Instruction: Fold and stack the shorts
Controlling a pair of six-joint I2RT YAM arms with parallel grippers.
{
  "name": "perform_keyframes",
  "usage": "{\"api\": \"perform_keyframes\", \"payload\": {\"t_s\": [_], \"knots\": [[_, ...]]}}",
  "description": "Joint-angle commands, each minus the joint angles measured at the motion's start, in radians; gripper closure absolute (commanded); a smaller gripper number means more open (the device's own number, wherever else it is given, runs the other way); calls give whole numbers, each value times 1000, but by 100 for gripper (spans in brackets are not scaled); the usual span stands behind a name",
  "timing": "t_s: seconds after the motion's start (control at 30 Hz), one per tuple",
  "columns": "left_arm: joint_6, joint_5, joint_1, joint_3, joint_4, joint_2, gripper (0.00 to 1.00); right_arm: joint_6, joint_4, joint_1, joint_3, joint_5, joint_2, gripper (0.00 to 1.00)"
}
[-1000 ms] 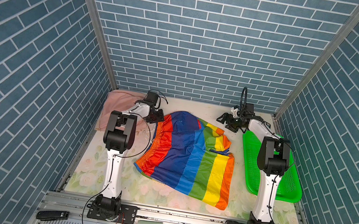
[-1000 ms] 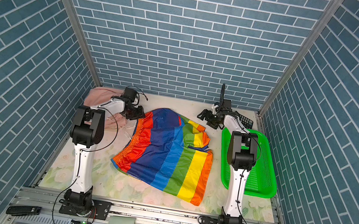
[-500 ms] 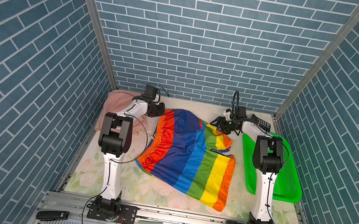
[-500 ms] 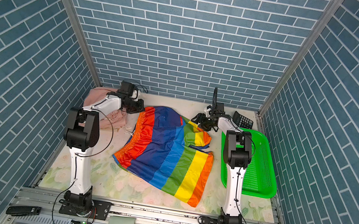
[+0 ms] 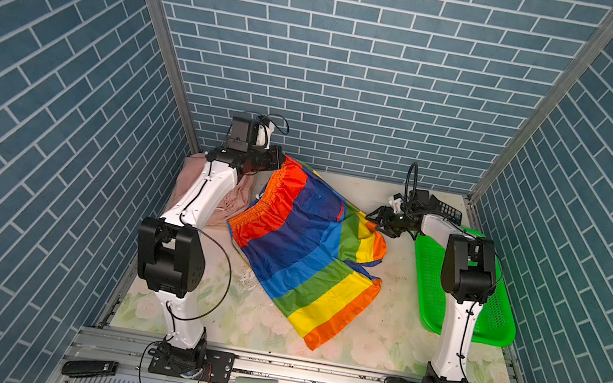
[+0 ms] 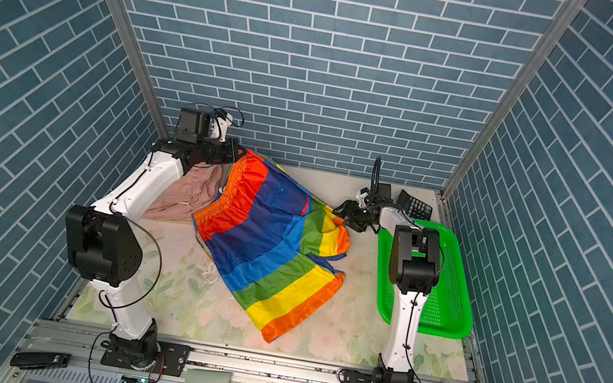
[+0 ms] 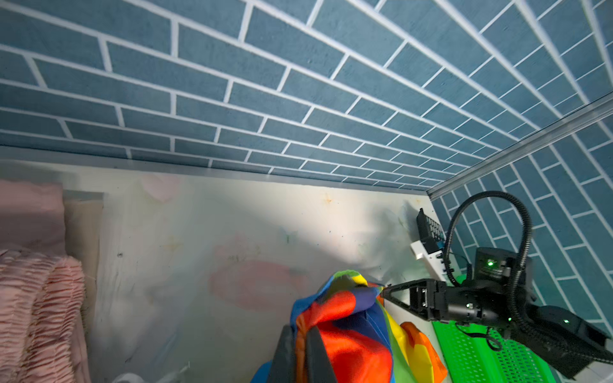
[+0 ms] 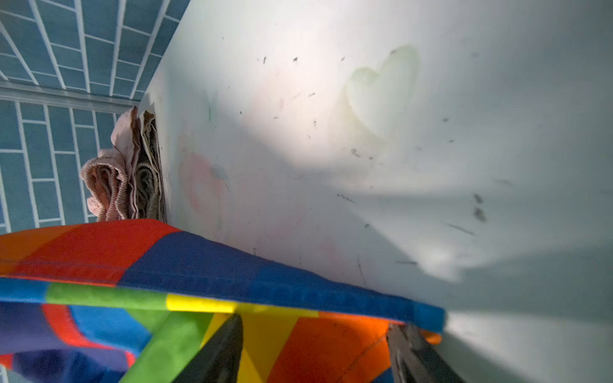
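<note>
I judge I am on the last pair. The rainbow shorts (image 5: 304, 243) lie spread and unfolded in the middle of the surface (image 5: 396, 321). The pink shorts (image 8: 106, 179) and the beige shorts (image 8: 149, 179) sit folded in a pile in the far left corner.

My left hand (image 7: 300, 351) is clenched on the red waistband corner and holds it raised near the back wall. My right hand (image 8: 315, 338) is released. Its fingers are spread with the far corner of the orange-and-yellow leg hem lying between them, not pinched.

The next move, as I see it, is to close the right hand on that hem. Then both hands lift the far edge evenly and lay it over the near one, keeping the slick cloth taut so it does not slide.

A second ago my left hand was lower and not fully shut, and the waistband lay flatter. My right hand hung further back, by the far end of the green basket (image 5: 493, 321), clear of the cloth.
</note>
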Motion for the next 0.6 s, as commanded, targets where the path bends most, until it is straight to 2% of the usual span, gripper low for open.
{"api": "perform_keyframes", "payload": {"t_s": [0.0,0.23,0.43,0.5,0.57], "knots": [[33,-13,5,-8,-18,-18,100,66,69,-7,-16,-64,-17,31],[26,-13,5,-8,-13,-14,100,114,135,42,53,-77,58,36],[33,-11,5,-14,-19,-21,100,145,130,55,124,-55,116,55],[33,-11,5,-18,-16,-23,100,144,117,55,144,-39,128,68],[31,-7,5,-20,-11,-23,100,142,105,53,170,-26,132,89]]}}
